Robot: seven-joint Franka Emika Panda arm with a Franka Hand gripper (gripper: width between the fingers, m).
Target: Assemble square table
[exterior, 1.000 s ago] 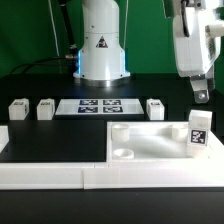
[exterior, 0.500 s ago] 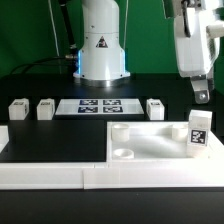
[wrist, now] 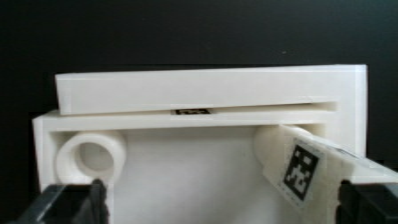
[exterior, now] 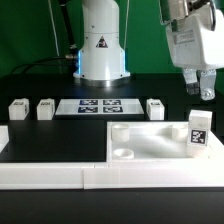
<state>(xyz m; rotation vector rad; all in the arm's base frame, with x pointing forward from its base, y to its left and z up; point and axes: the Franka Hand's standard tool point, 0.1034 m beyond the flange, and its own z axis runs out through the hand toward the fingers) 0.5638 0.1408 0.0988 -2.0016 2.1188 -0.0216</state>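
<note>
The white square tabletop slab (exterior: 150, 142) lies at the exterior view's right, with round sockets (exterior: 121, 131) at its corners. One tagged leg (exterior: 199, 132) stands upright in its right corner. Three more legs lie behind it on the black table: two on the left (exterior: 18, 109) (exterior: 46, 109) and one on the right (exterior: 155, 108). My gripper (exterior: 204, 86) hangs open and empty above the upright leg. In the wrist view the slab (wrist: 178, 175), a socket (wrist: 93, 156) and the tagged leg (wrist: 313, 168) lie between my spread fingers (wrist: 75, 205), with the gripper (wrist: 217, 208) holding nothing.
The low white border rail (exterior: 55, 176) runs along the slab's front edge and shows beyond the slab in the wrist view (wrist: 205, 88). The marker board (exterior: 98, 105) lies flat in front of the robot base (exterior: 102, 50).
My gripper has shifted slightly and turned a little above the upright leg. The slab and legs have not moved.
</note>
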